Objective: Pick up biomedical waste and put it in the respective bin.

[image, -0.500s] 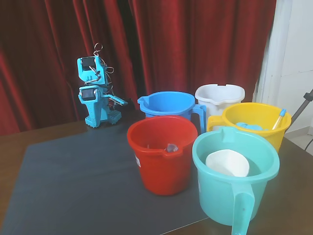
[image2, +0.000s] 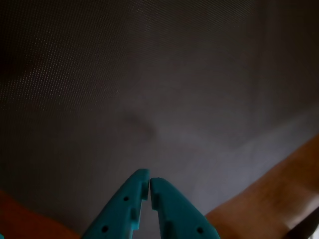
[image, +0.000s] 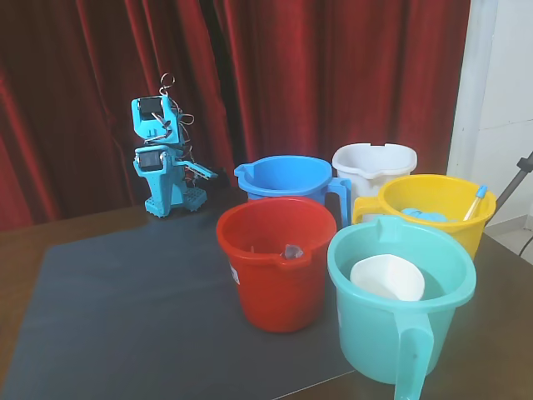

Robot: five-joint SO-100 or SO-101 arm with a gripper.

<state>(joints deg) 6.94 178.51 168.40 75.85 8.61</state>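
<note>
Dark mat (image2: 149, 74) fills the wrist view beneath the jaws; wooden table (image2: 279, 194) lies to their right. The teal gripper (image2: 149, 180) is clenched, tips touching, empty; the waste cannot be made out anywhere.

In the fixed view the folded arm (image: 162, 158) stands to the left of five buckets (image: 275, 258).

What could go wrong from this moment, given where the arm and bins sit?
1. No dark syringe-like waste shows on the dark grey mat, so the shut turquoise tool has nothing visible to target.
2. Five plastic bins crowd together; the red bin and teal bin nearly touch, so a drop may land wrong.
</note>
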